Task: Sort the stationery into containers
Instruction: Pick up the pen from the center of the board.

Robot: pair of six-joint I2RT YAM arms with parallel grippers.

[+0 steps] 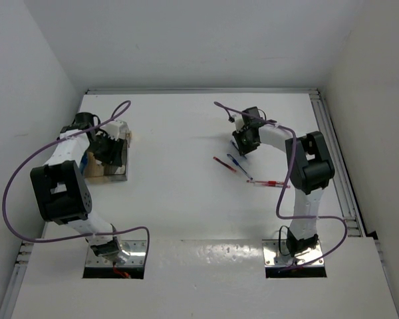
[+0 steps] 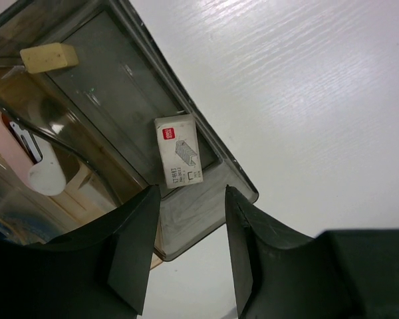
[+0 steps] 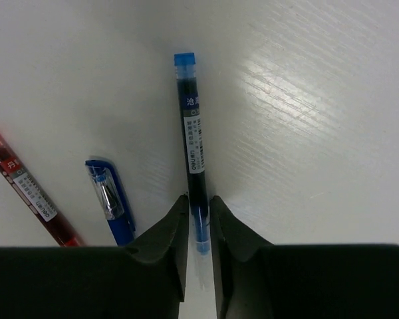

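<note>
My right gripper (image 3: 198,199) is shut on the lower end of a thin dark-blue pen (image 3: 193,133), which points away from it, close to the table. A blue capped pen (image 3: 111,203) and a red pen (image 3: 28,191) lie to its left. In the top view the right gripper (image 1: 245,143) is at the right centre, with a second red pen (image 1: 269,184) nearer the arm base. My left gripper (image 2: 191,193) is open and empty over the corner of the clear box (image 2: 106,86). In the box lie a white labelled block (image 2: 178,149) and a beige eraser (image 2: 48,57).
More items, pink and white, show blurred through the box's left wall (image 2: 26,143). The clear box (image 1: 113,169) stands at the table's left edge next to the left arm. Purple cables (image 1: 13,179) loop round both arms. White walls close in the table.
</note>
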